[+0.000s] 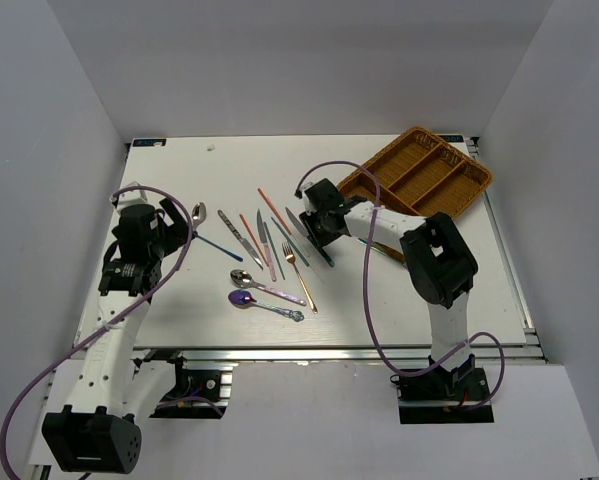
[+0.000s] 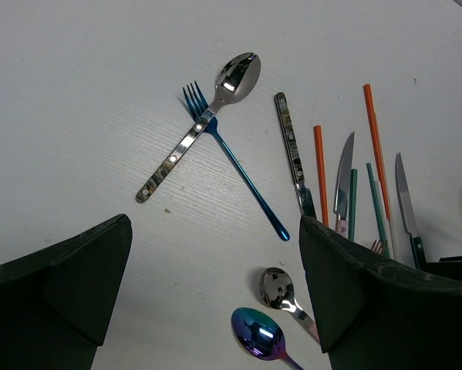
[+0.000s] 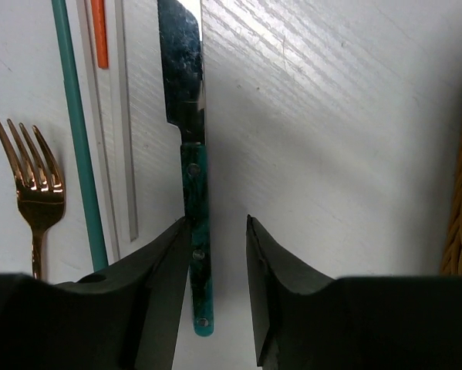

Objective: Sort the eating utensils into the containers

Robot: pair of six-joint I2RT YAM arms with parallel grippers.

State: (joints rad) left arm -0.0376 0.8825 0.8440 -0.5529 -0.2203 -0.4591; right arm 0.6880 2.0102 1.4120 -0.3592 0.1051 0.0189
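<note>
Table (image 1: 179,180): R jaws astride knife (image 3: 194,193) (teal)

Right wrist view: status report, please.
Left hand open, empty. Right hand open, straddling teal-handled knife, not yet closed. Nothing blocking.

White table (image 1: 419,300) enclosed by plain grey-white walls (image 1: 49,150), evenly lit
</note>
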